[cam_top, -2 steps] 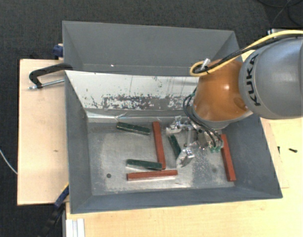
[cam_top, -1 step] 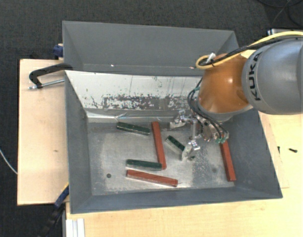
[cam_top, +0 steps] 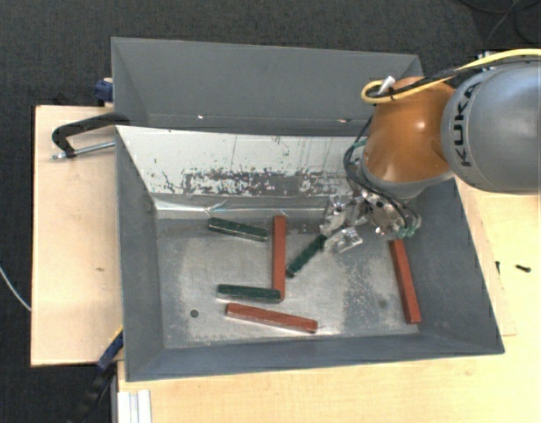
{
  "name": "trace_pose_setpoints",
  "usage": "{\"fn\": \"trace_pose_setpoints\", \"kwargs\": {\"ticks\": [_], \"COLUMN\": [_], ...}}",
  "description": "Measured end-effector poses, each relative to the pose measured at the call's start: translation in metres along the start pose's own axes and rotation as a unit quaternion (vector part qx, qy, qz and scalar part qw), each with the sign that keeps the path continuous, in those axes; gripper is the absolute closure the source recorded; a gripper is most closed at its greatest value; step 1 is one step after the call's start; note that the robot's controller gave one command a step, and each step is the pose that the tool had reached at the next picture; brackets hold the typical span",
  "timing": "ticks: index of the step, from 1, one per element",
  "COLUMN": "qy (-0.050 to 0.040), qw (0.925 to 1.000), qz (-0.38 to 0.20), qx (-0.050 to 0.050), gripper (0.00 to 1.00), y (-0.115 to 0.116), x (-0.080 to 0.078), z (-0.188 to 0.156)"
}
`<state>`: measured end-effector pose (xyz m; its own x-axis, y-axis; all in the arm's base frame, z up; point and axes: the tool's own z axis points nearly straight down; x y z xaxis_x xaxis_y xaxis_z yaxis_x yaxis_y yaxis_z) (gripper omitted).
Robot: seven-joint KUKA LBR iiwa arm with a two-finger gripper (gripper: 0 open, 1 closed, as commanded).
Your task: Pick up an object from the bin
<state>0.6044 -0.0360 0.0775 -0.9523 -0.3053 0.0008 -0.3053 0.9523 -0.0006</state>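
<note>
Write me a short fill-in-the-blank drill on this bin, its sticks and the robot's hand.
1. The bin holds ___ red sticks in all.
2. The slanted stick whose upper end lies by the hand is ___ in colour.
3. The cover on the arm above the hand is ___ in colour.
Missing words: three; green; orange.

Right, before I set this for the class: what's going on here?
A robot arm reaches into the grey bin from the right. Its gripper is down at the upper end of a slanted green stick, mid-bin. Whether it grips it is unclear. Five more red and green sticks lie loose around.
</note>
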Motion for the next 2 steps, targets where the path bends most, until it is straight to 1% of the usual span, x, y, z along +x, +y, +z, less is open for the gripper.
{"fn": "trace_pose_setpoints", "kwargs": {"ticks": [1, 2], "qy": [-0.0003, -0.0032], "qw": [1.0, 0.9998], "qz": [0.0, -0.022], "qx": [0.0, 0.0], "gripper": [1.0, 1.0], "y": [0.0, 0.001], "x": [0.0, 0.014], "z": [0.0, -0.213]}}
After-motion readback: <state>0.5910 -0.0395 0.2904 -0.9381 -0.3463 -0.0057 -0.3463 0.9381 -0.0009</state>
